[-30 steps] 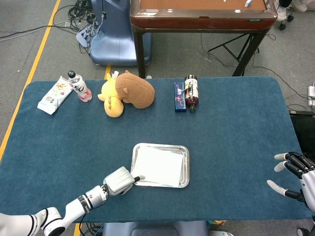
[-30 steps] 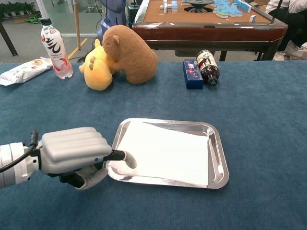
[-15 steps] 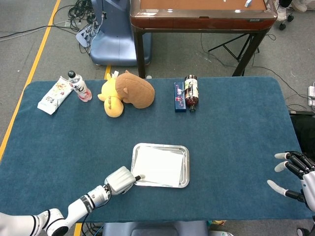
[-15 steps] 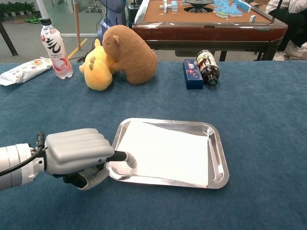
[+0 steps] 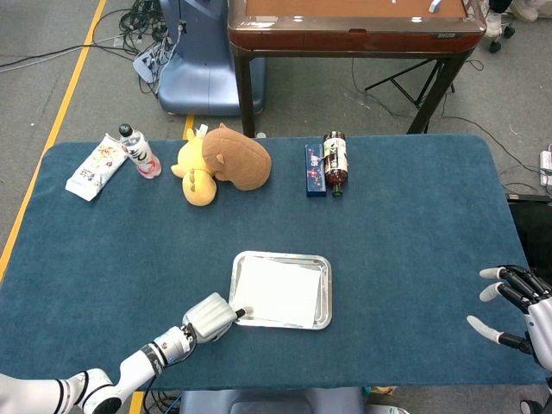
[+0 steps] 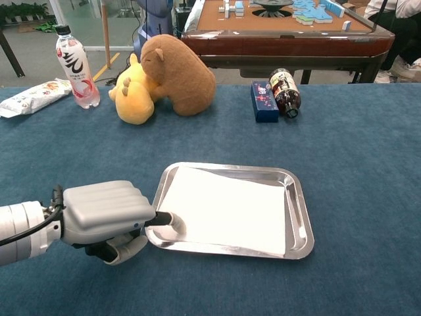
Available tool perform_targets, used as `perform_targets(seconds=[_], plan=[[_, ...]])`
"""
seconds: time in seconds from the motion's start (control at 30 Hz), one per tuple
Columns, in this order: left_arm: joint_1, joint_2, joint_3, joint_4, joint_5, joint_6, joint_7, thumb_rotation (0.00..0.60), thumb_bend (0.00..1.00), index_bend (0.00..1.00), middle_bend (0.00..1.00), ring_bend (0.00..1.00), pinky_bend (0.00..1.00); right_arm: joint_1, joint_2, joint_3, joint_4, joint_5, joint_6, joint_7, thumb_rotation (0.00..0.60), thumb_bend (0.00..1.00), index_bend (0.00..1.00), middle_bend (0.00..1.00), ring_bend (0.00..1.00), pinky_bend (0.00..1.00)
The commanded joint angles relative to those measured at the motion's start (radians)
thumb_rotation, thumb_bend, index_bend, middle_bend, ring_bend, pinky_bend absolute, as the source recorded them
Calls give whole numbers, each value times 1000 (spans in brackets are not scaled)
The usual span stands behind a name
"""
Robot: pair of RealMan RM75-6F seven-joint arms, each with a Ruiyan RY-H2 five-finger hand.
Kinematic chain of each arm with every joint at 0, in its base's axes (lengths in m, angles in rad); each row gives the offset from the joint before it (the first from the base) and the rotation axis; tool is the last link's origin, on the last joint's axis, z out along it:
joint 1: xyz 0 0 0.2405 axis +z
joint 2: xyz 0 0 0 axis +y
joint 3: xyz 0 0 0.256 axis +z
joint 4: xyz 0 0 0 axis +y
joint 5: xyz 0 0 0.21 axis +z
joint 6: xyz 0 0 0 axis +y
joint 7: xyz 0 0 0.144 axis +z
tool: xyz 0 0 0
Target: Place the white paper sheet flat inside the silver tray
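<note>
The white paper sheet (image 5: 276, 291) (image 6: 227, 210) lies flat inside the silver tray (image 5: 326, 293) (image 6: 299, 217) near the table's front middle. My left hand (image 5: 210, 317) (image 6: 105, 214) sits just off the tray's near-left corner. Its fingers are curled in, and one extended fingertip (image 6: 168, 220) reaches over the tray's rim onto the paper's near-left corner. It grips nothing that I can see. My right hand (image 5: 513, 310) hovers at the table's front right edge with its fingers spread, holding nothing, and only the head view shows it.
Along the back of the blue table are a snack packet (image 5: 97, 166), a water bottle (image 6: 74, 64), a brown and a yellow plush toy (image 6: 133, 101), a small blue box (image 6: 264, 101) and a dark bottle lying down (image 6: 285, 92). A wooden table (image 6: 283, 29) stands behind.
My left hand has moved down slightly. Its fingertip stayed at the paper's corner. The paper, the tray and the right hand stay put.
</note>
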Motion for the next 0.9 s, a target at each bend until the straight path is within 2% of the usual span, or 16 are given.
perform_targets(seconds=[0.03, 0.9], plan=[[-1, -2, 1, -1, -2, -3, 5, 600, 667, 187, 993, 847, 924, 0, 0, 0, 0, 0, 2, 1, 600, 65, 552, 377, 275, 471], [-14, -16, -1, -21, -27, -10, 68, 600, 669, 182, 995, 849, 924, -2, 1, 0, 2, -4, 9, 6, 600, 64, 552, 377, 275, 471]])
